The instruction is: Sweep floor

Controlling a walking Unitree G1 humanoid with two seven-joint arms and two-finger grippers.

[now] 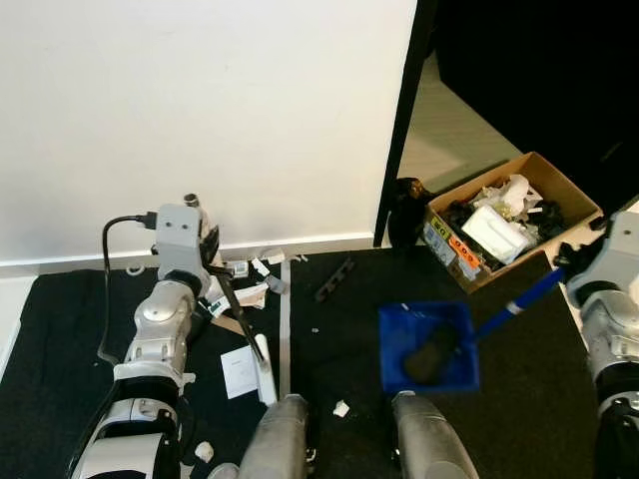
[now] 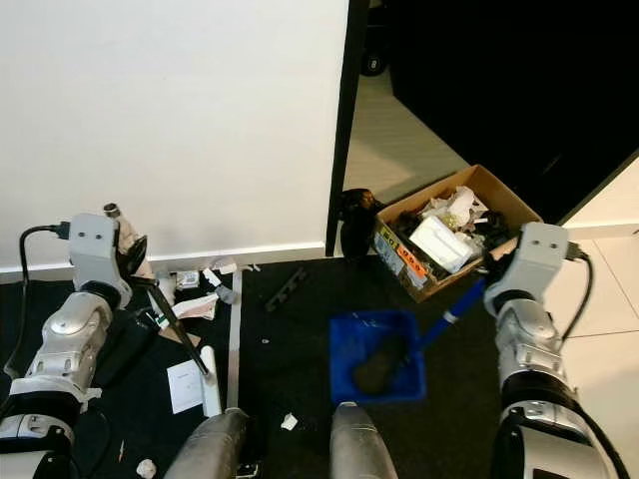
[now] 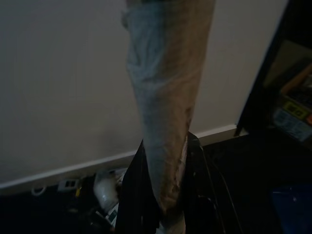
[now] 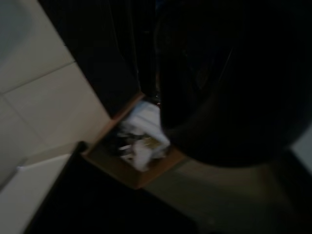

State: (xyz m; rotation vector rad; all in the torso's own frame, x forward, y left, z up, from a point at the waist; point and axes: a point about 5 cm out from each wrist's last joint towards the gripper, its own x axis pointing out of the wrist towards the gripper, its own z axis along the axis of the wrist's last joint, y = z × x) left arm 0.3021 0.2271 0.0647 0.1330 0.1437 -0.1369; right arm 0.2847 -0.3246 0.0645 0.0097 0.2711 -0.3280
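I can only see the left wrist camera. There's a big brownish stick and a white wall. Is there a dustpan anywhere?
Observer: Yes, a blue plastic dustpan is just ahead of the robot's knees. Its blue handle runs up to the right gripper.
Operator: Is anything in it?
Observer: A dark lump lies inside it.
Operator: Where does the rubbish go?
Observer: I can't say for sure, but an open brown cardboard box full of scraps stands by the doorway, beyond the dustpan on the robot's right.
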